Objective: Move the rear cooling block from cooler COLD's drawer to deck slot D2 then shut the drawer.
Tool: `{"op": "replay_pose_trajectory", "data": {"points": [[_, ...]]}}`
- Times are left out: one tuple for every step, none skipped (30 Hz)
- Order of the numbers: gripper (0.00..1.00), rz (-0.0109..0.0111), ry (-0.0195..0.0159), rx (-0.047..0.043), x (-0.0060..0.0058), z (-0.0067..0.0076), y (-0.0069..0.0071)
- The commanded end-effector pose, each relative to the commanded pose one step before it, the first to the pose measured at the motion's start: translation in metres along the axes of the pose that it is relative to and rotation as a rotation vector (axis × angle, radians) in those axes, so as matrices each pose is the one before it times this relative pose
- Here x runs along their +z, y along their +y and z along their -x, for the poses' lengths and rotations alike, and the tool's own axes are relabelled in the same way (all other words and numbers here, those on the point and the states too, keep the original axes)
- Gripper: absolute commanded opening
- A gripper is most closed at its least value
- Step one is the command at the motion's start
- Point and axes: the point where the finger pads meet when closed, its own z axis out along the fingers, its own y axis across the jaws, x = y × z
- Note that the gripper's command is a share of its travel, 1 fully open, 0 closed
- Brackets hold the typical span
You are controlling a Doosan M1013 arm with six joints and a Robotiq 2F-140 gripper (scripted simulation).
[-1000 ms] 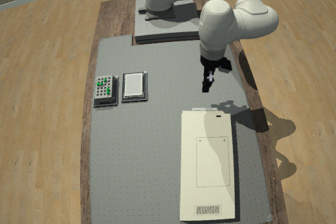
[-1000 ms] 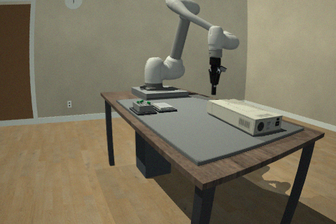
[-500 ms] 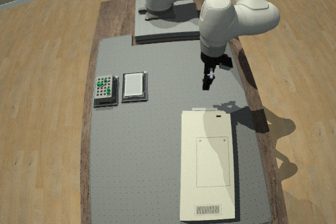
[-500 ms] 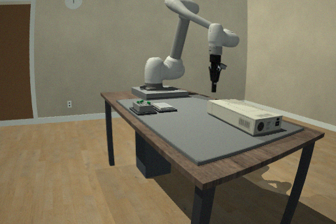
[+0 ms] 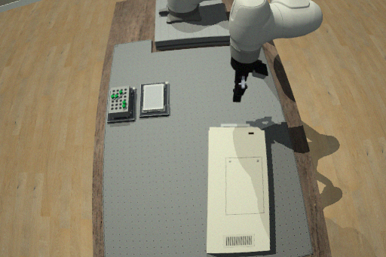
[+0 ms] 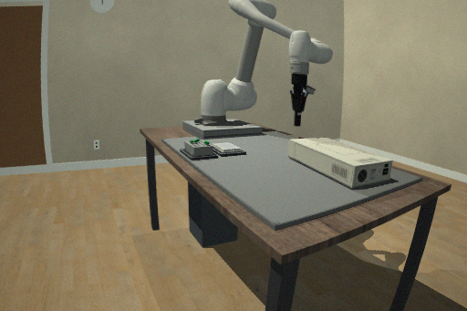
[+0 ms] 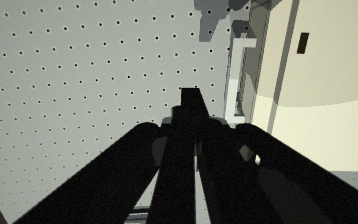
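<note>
The cooler COLD [image 5: 237, 186] [image 6: 328, 154] [image 7: 330, 142] stands at the right. Its drawer looks shut, with the handle [image 5: 234, 125] [image 7: 233, 87] close to the front face. The lamp [image 5: 251, 133] [image 7: 302, 43] is dark. The rear cooling block [image 5: 120, 100] [image 6: 199, 148] stands on slot D2 [image 5: 133, 115] with several green tubes upright in its top; it looks level, but its seating inside the locators is too small to tell. Slot D1 [image 5: 154, 116] holds no block. The front block is hidden inside COLD. My gripper [image 5: 237, 99] [image 6: 297, 124] [image 7: 189, 102] is shut and empty, high above the mat before the handle.
The grey dotted mat [image 5: 158, 178] [image 6: 255, 189] [image 7: 80, 65] covers most of the wooden table [image 5: 130, 20] [image 6: 315, 241]. The robot's base plate [image 5: 211, 29] [image 6: 219, 131] is at the back. The arm's shadow falls beside and over COLD.
</note>
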Motion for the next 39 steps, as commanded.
{"op": "replay_pose_trajectory", "data": {"points": [[0.10,0.00389,0.00157,0.00231,-0.00233,-0.00089,0.00166],[0.10,0.00000,0.00000,0.00000,0.00000,0.00000,0.00000],[0.10,0.00000,0.00000,0.00000,0.00000,0.00000,0.00000],[0.10,0.00000,0.00000,0.00000,0.00000,0.00000,0.00000],[0.10,0.00000,0.00000,0.00000,0.00000,0.00000,0.00000],[0.10,0.00000,0.00000,0.00000,0.00000,0.00000,0.00000],[0.10,0.00000,0.00000,0.00000,0.00000,0.00000,0.00000],[0.10,0.00000,0.00000,0.00000,0.00000,0.00000,0.00000],[0.10,0.00000,0.00000,0.00000,0.00000,0.00000,0.00000],[0.10,0.00000,0.00000,0.00000,0.00000,0.00000,0.00000],[0.10,0.00000,0.00000,0.00000,0.00000,0.00000,0.00000],[0.10,0.00000,0.00000,0.00000,0.00000,0.00000,0.00000],[0.35,-0.00251,-0.00096,0.00251,-0.00143,-0.00024,-0.00681],[0.35,-0.00119,-0.00043,-0.00090,-0.00155,-0.00041,-0.00433],[0.35,-0.00124,-0.00039,0.00001,-0.00153,0.00015,-0.00410],[0.35,-0.00053,-0.00017,0.00001,-0.00152,0.00008,-0.00387],[0.35,-0.00001,0.00000,0.00001,-0.00152,0.00002,-0.00370],[0.35,-0.00001,0.00000,0.00001,-0.00152,0.00002,-0.00370],[0.35,-0.00001,0.00000,0.00001,-0.00152,0.00002,-0.00370],[0.35,-0.00001,0.00000,0.00001,-0.00152,0.00002,-0.00370],[0.35,-0.00001,0.00000,0.00001,-0.00152,0.00002,-0.00370],[0.35,-0.00001,0.00000,0.00001,-0.00152,0.00002,-0.00370],[0.35,-0.00001,0.00000,0.00001,-0.00152,0.00002,-0.00369],[0.35,-0.00001,0.00000,0.00001,-0.00152,0.00002,-0.00369],[0.35,-0.00001,0.00000,0.00001,-0.00152,0.00002,-0.00369],[0.35,-0.00001,0.00000,0.00001,-0.00152,0.00002,-0.00369],[0.35,0.00000,0.00000,0.00000,0.00000,0.00000,0.00000],[0.35,0.00000,0.00000,0.00000,0.00000,0.00000,0.00000],[0.35,0.00045,0.00015,0.00001,-0.00152,-0.00003,-0.00354],[0.35,-0.00047,-0.00016,0.00001,-0.00152,0.00008,-0.00385],[0.35,-0.00001,0.00000,0.00001,-0.00152,0.00002,-0.00369],[0.35,-0.00001,0.00000,0.00001,-0.00152,0.00002,-0.00369],[0.35,-0.00001,0.00000,0.00001,-0.00152,0.00002,-0.00369],[0.35,-0.00001,0.00000,0.00001,-0.00152,0.00002,-0.00369],[0.35,-0.00001,0.00000,0.00000,-0.00152,0.00002,-0.00369],[0.35,-0.00001,0.00000,0.00001,-0.00152,0.00002,-0.00369],[0.35,-0.00001,0.00000,0.00000,-0.00152,0.00002,-0.00369],[0.35,-0.00001,0.00000,0.00001,-0.00152,0.00002,-0.00369],[0.35,-0.00001,0.00000,0.00001,-0.00152,0.00002,-0.00369]]}}
